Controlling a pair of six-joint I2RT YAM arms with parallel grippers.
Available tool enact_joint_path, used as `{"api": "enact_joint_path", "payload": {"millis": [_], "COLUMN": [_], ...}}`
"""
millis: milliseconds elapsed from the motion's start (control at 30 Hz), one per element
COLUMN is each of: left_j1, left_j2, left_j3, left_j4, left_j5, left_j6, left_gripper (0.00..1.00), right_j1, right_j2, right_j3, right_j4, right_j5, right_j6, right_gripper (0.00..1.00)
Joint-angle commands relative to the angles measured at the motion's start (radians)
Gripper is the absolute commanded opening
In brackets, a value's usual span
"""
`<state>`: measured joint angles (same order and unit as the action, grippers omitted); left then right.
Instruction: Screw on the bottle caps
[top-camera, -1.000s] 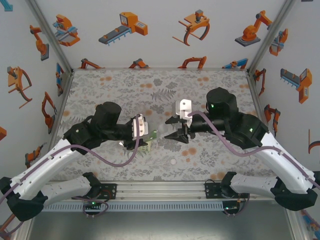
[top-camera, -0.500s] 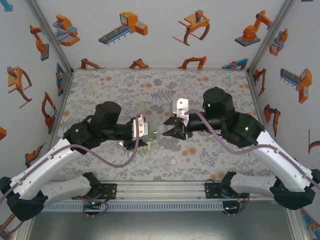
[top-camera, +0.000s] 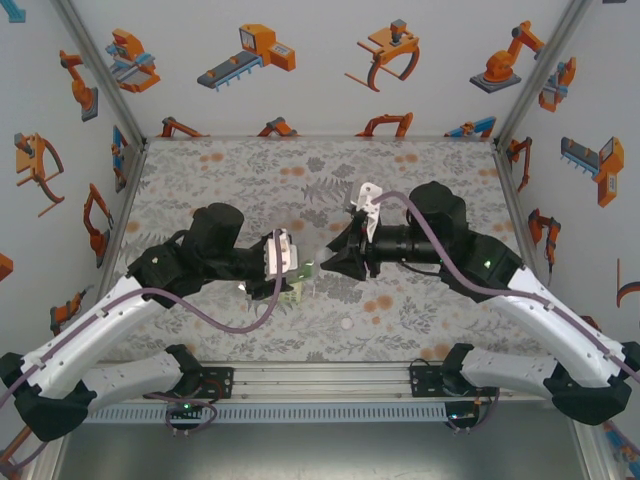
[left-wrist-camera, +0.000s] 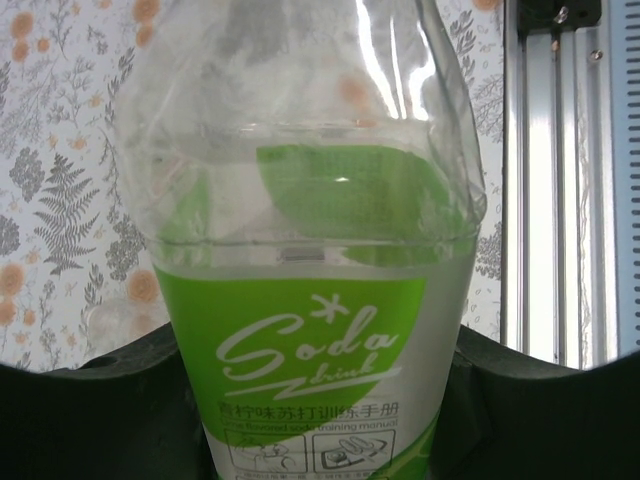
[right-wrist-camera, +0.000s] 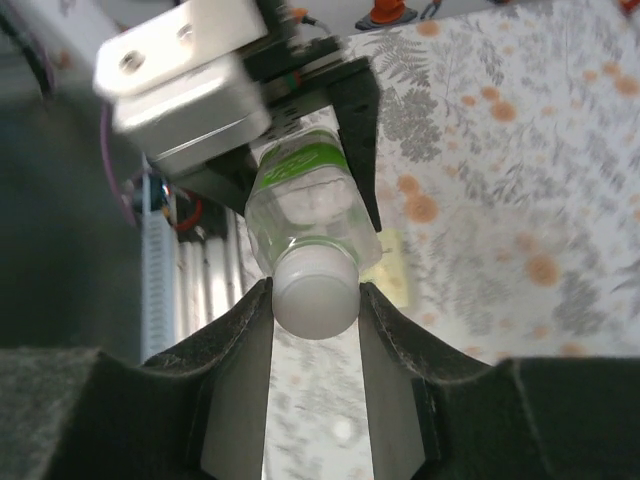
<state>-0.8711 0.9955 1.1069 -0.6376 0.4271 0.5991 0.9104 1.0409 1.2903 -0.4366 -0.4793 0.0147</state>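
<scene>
While a cap can only be threaded on if the bottle underneath cannot spin with it, the left end effector (left-wrist-camera: 315, 385) is clenching the soda bottle (left-wrist-camera: 310, 230) around its green label. It is gripping the widest and stiffest stretch of the clear plastic. It appears to be carrying the bottle clear of the floral tabletop (top-camera: 220, 170), tipped over roughly level, with the neck pointing across at the other arm. The right end effector (top-camera: 332, 258) is meeting that neck head-on. Its jaws are pressing in from opposite sides on the white screw cap (right-wrist-camera: 315, 292), which is sitting over the bottle's mouth. Approaching along the bottle's own axis looks deliberate, because a roll of the right wrist is then turning the cap squarely about the threads rather than dragging it sideways. I am reading this as the tightening step for this bottle. Whether the threads are already biting or the cap is merely resting on the rim is hidden behind the cap and jaws. A second cap (top-camera: 346, 324), small and pale, is lying flat on the tabletop near the front edge. It is between the two arm bases and well apart from the held bottle, presumably waiting for its own bottle. If the pinch is slipping, the cap is likely going on crooked.
</scene>
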Motion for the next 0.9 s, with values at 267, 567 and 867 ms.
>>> {"api": "enact_joint_path", "payload": {"millis": [267,567,867], "left_j1": [-0.008,-0.011,-0.017], "left_j2": [0.039,0.040,0.036], "left_j3": [0.007,0.006,-0.005], "left_j4": [0.098,0.105,0.119], "left_j5": [-0.059,-0.131,-0.099], "left_j6": [-0.007,-0.016,-0.019], "left_gripper": [0.00,0.00,0.00], "right_j1": [0.004,0.002,0.001], "right_j2": [-0.005,-0.003,0.010], "right_j3": [-0.044,-0.069,-0.033], "right_j4": [-0.063,-0.083,-0.074], "right_j5": [0.420,0.424,0.399], "right_j6": [1.041,1.230,1.213], "right_gripper": [0.00,0.00,0.34]}}
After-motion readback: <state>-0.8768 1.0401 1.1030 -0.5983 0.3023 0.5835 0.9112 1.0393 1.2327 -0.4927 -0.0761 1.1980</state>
